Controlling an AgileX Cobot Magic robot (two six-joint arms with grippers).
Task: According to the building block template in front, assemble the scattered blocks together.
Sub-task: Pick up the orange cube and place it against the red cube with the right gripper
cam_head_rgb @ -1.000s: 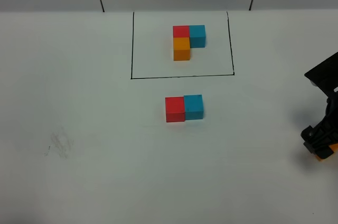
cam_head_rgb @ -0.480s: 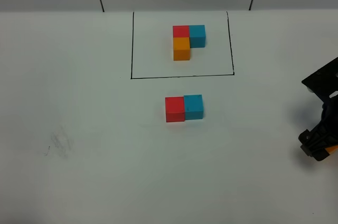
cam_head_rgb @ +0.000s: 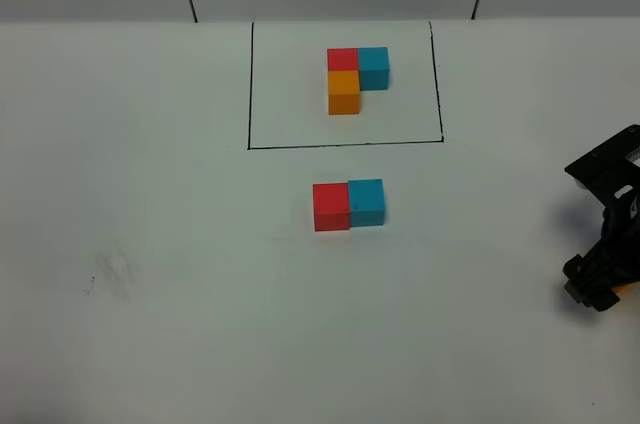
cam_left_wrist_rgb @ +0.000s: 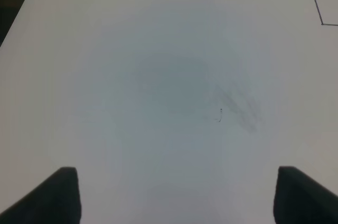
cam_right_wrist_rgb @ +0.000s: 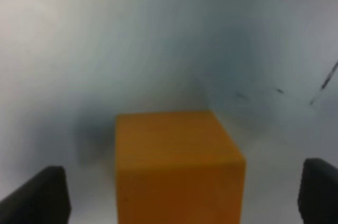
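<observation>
Right fingers [cam_right_wrist_rgb: 39,195] have sunk lower at the frame's right edge. They are spread wide around the orange cube [cam_right_wrist_rgb: 179,166], not gripping. Left fingers [cam_left_wrist_rgb: 53,195] released, idle. Red cube [cam_head_rgb: 331,207] and blue cube [cam_head_rgb: 366,202] touch mid-frame, below the template [cam_head_rgb: 355,79]. Risk: an uneven close twists the cube.

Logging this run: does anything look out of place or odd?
The orange cube sits alone at far right, inside the open right gripper, apart from the joined red cube and blue cube. A faint grey smudge marks the table at left.
</observation>
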